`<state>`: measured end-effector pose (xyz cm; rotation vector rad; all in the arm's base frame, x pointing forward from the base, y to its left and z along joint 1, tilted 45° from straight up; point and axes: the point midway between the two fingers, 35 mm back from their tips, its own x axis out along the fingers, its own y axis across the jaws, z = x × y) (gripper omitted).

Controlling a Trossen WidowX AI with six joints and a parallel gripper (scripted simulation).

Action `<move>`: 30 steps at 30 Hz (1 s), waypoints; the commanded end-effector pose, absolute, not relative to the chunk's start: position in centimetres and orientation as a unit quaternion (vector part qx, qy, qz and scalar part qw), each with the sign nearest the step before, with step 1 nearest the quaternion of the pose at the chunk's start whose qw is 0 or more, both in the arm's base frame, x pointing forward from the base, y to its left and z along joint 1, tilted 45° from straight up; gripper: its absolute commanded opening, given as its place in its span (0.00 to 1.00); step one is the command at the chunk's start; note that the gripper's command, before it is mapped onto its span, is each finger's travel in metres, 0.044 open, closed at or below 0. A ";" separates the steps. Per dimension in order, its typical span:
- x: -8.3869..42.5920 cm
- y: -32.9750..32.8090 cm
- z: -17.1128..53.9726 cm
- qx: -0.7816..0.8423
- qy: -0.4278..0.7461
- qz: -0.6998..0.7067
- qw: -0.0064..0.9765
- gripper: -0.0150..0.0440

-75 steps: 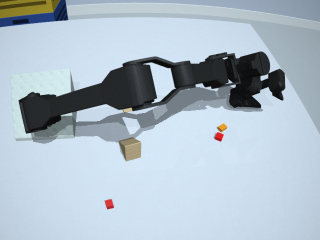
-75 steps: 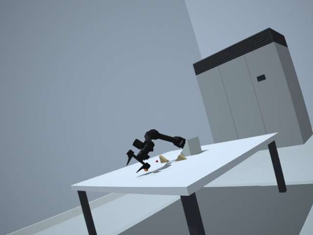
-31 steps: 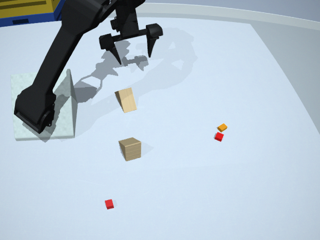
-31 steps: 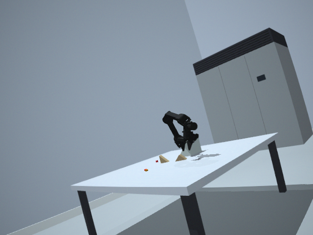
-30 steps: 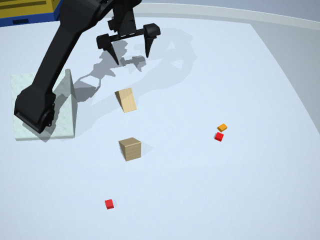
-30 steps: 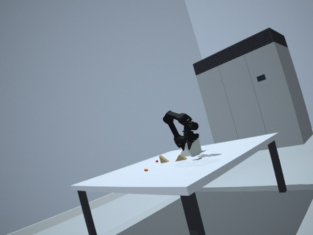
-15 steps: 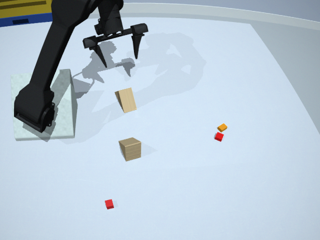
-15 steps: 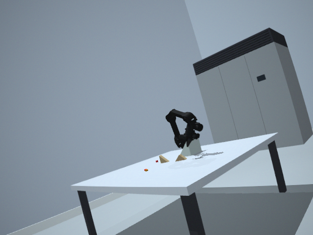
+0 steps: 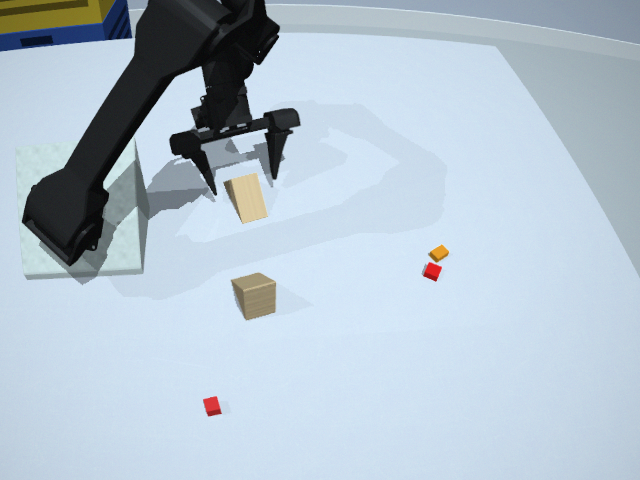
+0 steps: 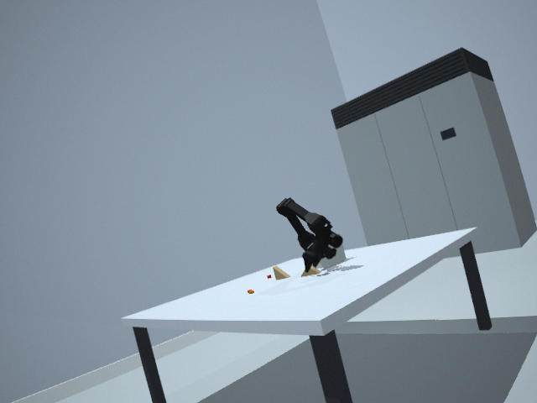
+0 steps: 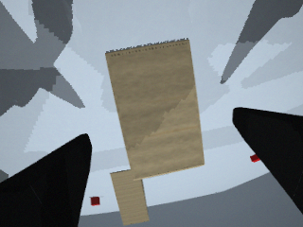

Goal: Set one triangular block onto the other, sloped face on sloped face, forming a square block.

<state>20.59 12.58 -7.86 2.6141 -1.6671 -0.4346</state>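
Observation:
Two wooden triangular blocks stand apart. The one nearer my gripper, the first block (image 9: 250,201) (image 10: 310,272) (image 11: 156,104), shows a pale face in the top view and fills the middle of the wrist view. The second block (image 9: 260,300) (image 10: 280,273) (image 11: 130,199) stands nearer the front in the top view, with a steep side and a slope visible in the exterior view. My gripper (image 9: 245,186) (image 11: 163,128) is open and empty. In the wrist view its fingers lie to either side of the first block, with space on both sides. Whether the tips are level with the block is unclear.
A red cube (image 9: 212,406) lies at the front; another red cube (image 9: 432,271) lies beside an orange piece (image 9: 439,253) on the right. The arm stands on a pale thick slab (image 9: 36,165) at the left. A blue and yellow crate (image 9: 56,25) is beyond the table.

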 end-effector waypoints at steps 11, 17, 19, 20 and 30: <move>20.8 11.4 -8.2 0.835 -0.532 -0.138 0.020 1.00; 20.8 11.4 -8.2 0.835 -0.532 -0.138 0.020 1.00; 20.8 11.4 -8.2 0.835 -0.532 -0.138 0.020 1.00; 20.8 11.4 -8.2 0.835 -0.532 -0.138 0.020 1.00; 20.8 11.4 -8.2 0.835 -0.532 -0.138 0.020 1.00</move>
